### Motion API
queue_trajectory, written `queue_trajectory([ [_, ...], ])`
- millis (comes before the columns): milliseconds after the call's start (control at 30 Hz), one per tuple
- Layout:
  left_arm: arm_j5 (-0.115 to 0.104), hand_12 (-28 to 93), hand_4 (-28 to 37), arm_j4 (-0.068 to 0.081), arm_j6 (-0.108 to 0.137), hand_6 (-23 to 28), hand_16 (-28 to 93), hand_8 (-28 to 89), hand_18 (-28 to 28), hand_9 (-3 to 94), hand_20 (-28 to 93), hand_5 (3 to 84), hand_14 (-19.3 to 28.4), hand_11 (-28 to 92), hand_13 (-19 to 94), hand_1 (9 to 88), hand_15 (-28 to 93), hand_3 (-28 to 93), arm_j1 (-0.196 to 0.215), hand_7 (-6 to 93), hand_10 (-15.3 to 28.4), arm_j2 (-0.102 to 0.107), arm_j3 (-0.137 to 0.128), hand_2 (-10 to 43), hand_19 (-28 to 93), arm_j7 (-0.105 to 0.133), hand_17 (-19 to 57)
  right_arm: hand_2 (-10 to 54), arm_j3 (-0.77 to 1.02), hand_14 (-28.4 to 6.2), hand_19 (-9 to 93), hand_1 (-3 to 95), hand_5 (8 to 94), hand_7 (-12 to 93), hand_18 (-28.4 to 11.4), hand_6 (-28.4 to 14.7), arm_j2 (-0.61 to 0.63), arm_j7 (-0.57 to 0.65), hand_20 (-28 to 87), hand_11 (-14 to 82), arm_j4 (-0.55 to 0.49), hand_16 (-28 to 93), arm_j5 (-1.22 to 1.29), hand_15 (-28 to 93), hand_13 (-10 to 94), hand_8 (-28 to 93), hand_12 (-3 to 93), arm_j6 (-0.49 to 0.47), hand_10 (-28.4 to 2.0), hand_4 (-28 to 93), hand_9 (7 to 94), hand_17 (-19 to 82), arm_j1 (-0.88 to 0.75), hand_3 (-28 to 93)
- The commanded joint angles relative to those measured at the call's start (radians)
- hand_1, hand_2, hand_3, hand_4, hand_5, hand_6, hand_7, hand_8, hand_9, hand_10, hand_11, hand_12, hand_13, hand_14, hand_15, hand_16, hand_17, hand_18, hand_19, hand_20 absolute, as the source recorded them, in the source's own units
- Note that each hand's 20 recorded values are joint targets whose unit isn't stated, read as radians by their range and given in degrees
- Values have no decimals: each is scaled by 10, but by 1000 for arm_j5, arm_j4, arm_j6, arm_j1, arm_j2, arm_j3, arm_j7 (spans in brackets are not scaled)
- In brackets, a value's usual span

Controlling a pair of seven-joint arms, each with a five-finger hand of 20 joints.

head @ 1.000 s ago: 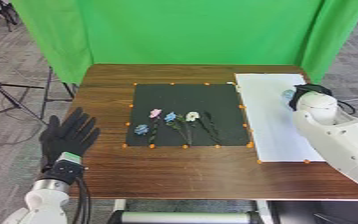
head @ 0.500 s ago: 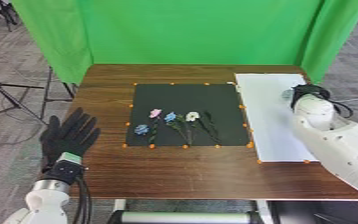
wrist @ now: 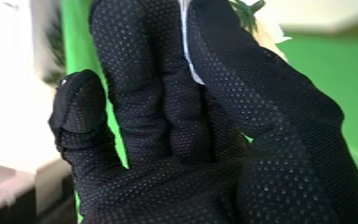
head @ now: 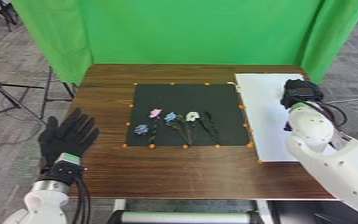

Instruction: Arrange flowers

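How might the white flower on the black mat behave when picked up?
The white flower would probably be light, being a small bloom on a thin stem. That stem lies fairly straight, so it may be stiff. With the bloom at one end, it could tip head-down.

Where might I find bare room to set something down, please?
Bare: the black mat beyond the flowers; the brown table between mat and near edge. Crowded: the mat's near part, with flowers, and the right side of the white sheet, by the right robot hand.
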Motion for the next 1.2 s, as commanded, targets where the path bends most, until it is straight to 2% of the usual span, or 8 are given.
queue_trajectory([
  [33, -2, 109, -283, -8, -11, 66, -73, -106, 123, 267, 88, 338, 137, 211, 188, 257, 332, 701, 23, 175, 132, -6, -24, 99, 303, -3, -66, -63, -66, -61, 873, 607, 744, 254, -219, -14, -68, -83, 342, 87, -135, 388, -69, 400, 709, 18, 398, 56, -98, -283, 844, 379, 57, 709],
  [233, 11, 109, -283, -3, -14, 66, -72, -105, 123, 267, 88, 338, 137, 210, 188, 257, 332, 699, 7, 173, 133, -17, -14, 99, 303, -25, -66, -63, -186, -63, 874, 607, 744, 251, -219, -15, -156, -164, 344, 86, -123, 391, -79, 401, 707, 20, 398, 51, -97, -283, 842, 378, 129, 710],
  [267, 16, 110, -283, 1, -19, 66, -72, -105, 123, 267, 88, 338, 137, 210, 188, 257, 333, 699, -3, 172, 133, -20, -12, 99, 303, -38, -66, -63, -200, -64, 874, 607, 744, 250, -218, -15, -163, -171, 343, 86, -120, 392, -80, 401, 707, 20, 398, 46, -96, -283, 841, 379, 132, 710],
  [400, 22, 111, -283, 4, -24, 67, -73, -104, 124, 266, 88, 338, 137, 212, 188, 257, 332, 700, -13, 171, 133, -19, -5, 99, 303, -50, -66, -62, -254, -62, 874, 607, 743, 250, -217, -15, -180, -194, 344, 86, -109, 391, -75, 401, 706, 20, 399, 18, -96, -283, 840, 377, 147, 709],
  [733, 14, 110, -283, 0, -18, 66, -73, -104, 124, 266, 88, 338, 138, 211, 188, 257, 333, 700, -5, 172, 132, -15, -6, 98, 303, -28, -66, -63, -345, -61, 875, 606, 739, 249, -217, -16, -195, -235, 347, 79, -66, 396, -108, 401, 697, 19, 389, -32, -96, -283, 828, 374, 176, 711],
  [967, 9, 110, -283, 4, -14, 66, -73, -104, 124, 266, 88, 339, 137, 211, 188, 257, 334, 701, -10, 172, 133, -11, -5, 98, 303, -28, -66, -67, -358, -58, 874, 605, 725, 242, -218, -17, -201, -221, 349, 70, -48, 398, -123, 399, 691, 11, 374, -54, -95, -283, 813, 372, 181, 714],
  [1167, 1, 110, -283, -1, -3, 66, -73, -104, 124, 266, 88, 338, 138, 211, 188, 258, 334, 699, -3, 174, 133, -4, -7, 98, 303, -15, -66, -88, -348, -59, 871, 601, 681, 238, -221, -25, -198, -216, 353, 100, -55, 387, -124, 413, 663, -9, 288, -48, -108, -283, 724, 362, 170, 726],
  [1200, -2, 110, -283, -4, 11, 66, -73, -105, 124, 266, 88, 338, 137, 211, 186, 258, 333, 699, -4, 174, 132, -3, -6, 98, 303, -13, -66, -91, -348, -60, 871, 600, 671, 237, -222, -25, -197, -213, 352, 118, -58, 385, -120, 418, 658, -12, 264, -44, -115, -283, 703, 363, 169, 728],
])
